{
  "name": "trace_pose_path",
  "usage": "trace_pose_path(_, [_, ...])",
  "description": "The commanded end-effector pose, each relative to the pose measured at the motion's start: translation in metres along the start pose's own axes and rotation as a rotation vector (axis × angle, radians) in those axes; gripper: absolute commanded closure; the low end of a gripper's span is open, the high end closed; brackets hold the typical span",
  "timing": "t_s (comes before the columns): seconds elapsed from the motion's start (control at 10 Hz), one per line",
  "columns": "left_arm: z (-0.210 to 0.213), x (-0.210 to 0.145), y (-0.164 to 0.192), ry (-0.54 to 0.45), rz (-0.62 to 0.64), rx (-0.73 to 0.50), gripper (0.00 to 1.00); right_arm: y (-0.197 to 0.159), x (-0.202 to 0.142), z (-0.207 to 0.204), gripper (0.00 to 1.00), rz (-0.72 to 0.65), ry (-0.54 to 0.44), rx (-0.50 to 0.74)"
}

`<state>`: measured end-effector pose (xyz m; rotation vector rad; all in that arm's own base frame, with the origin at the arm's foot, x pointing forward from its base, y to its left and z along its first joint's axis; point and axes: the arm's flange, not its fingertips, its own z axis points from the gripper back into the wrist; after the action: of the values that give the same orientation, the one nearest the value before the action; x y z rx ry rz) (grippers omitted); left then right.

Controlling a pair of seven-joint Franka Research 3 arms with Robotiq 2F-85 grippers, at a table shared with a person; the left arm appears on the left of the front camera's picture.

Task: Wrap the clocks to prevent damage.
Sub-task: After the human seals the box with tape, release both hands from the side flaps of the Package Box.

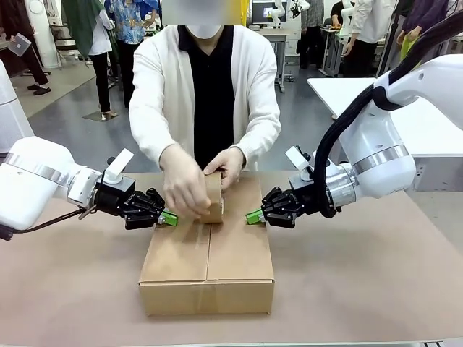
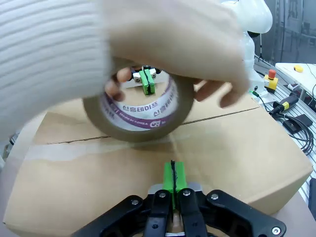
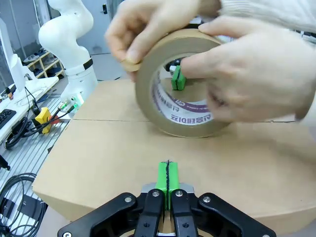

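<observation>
The cardboard box (image 1: 210, 260) lies closed on the tabletop (image 1: 362, 275). On its far top, the person's hands (image 1: 184, 186) hold the tape roll (image 1: 215, 204) upright. The left end effector (image 1: 168, 217) is at the roll's 9 o'clock and the right end effector (image 1: 253, 216) at its 3 o'clock. Both have their fingers pressed together and hold nothing.

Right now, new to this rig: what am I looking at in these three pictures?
Two white robot arms share a table with a person. The front picture looks across it from the robot's side. The other two come from a camera on each wrist, looking along that arm's fingers. A closed cardboard box lies on the table. The left fingers and right fingers are shut and empty, at the box's top from either side. The person's hands hold a brown tape roll over the lid's seam.
</observation>
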<state>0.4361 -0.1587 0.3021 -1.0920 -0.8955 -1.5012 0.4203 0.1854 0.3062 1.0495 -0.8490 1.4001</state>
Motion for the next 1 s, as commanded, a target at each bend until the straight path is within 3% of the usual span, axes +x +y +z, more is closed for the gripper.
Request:
trace_pose_path(0.0, [-0.0014,-0.0033,0.0002,0.009,-0.002,0.004,1.00,0.0003,-0.0032,-0.0012,0.99,-0.007,0.006,-0.002])
trace_pose_path(0.9, [-0.0014,-0.0033,0.0002,0.009,-0.002,0.004,1.00,0.0003,-0.0032,-0.0012,0.99,-0.007,0.006,-0.002])
